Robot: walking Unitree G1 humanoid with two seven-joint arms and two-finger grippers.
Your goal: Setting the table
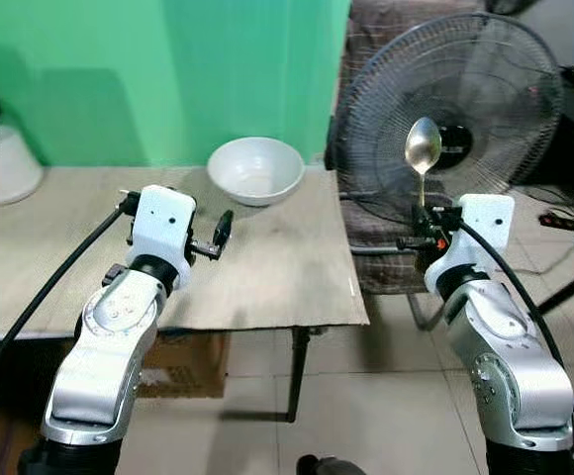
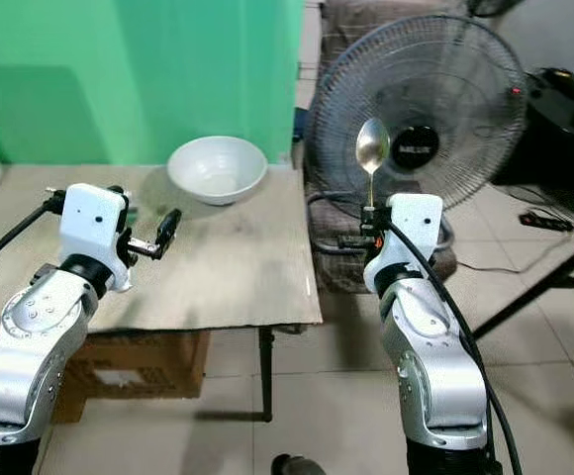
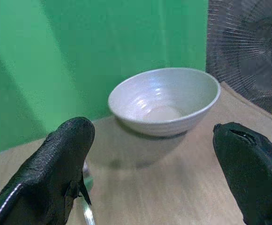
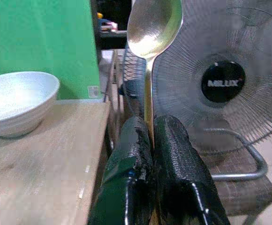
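One shiny metal spoon (image 1: 423,148) stands upright in right claw (image 1: 424,224).

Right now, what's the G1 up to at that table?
It is setting the table. The right hand is shut on a metal spoon, held upright with its bowl end up, off the table's right edge and in front of a standing fan. The left hand is open and empty above the wooden table, pointing toward a white bowl that sits near the back edge by the green wall. The spoon has not been laid down yet.
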